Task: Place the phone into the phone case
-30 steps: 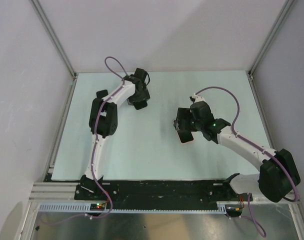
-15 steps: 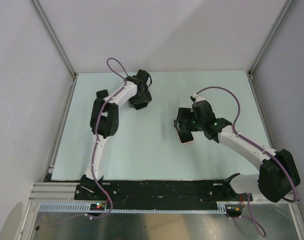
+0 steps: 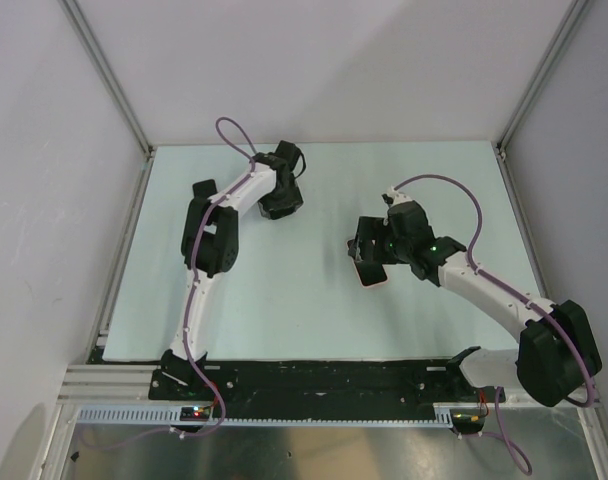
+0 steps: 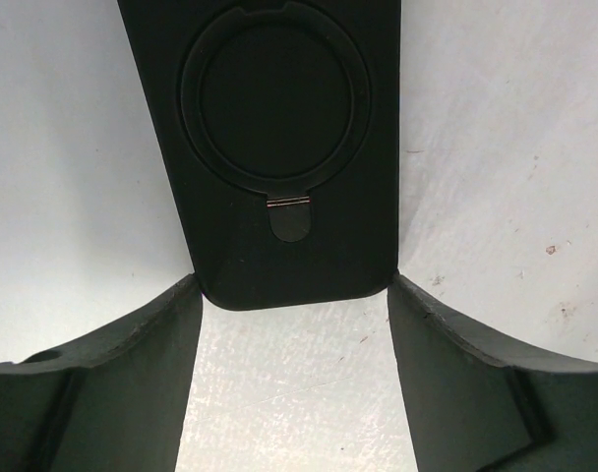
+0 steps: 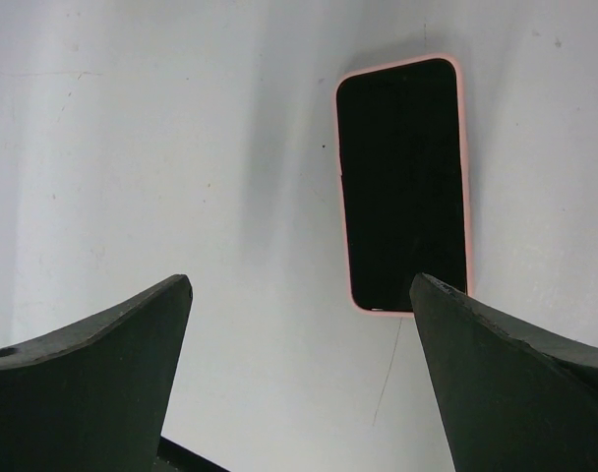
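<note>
The pale desk (image 3: 284, 300) carries both things. The black phone case (image 4: 289, 246) lies back up at the far centre-left, with a round ring stand (image 4: 189, 98) set in it; its far end is cut off in the wrist view, and from above it is hidden under the left gripper (image 4: 291, 287), whose fingers stand apart, flanking the case's near corners; contact is unclear. The phone (image 5: 402, 182), dark screen up with a pink rim, lies right of centre below the right gripper (image 5: 301, 282), its fingers wide apart, clamping nothing; from above only its near end shows.
</note>
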Motion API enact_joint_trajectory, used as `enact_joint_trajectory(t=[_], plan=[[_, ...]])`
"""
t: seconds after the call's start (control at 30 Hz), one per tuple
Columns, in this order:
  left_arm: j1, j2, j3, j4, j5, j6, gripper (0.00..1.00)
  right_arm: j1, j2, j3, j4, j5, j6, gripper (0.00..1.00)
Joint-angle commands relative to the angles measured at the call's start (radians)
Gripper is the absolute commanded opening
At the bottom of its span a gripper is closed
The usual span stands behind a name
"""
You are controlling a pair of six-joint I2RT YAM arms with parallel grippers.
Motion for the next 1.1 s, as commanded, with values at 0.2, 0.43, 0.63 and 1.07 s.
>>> enact_joint_trajectory(t=[0.2, 0.43, 0.63, 1.07], plan=[[-0.035, -0.223, -0.236, 0.03, 0.034, 0.004, 0.56, -0.013, -0.03, -0.017, 0.036, -0.024, -0.02, 0.99], [-0.082, -0.494, -0.617, 0.229, 0.136, -0.021, 0.56, -0.019, -0.027, -0.021, 0.04, -0.036, -0.013, 0.99], [-0.065, -0.576, -0.668, 0.272, 0.055, -0.087, 0.7, -0.019, -0.032, -0.02, 0.056, -0.053, -0.002, 0.99], [0.022, -0.167, -0.135, 0.131, -0.035, -0.079, 0.98, -0.026, -0.054, -0.02, 0.051, -0.028, -0.018, 0.99]])
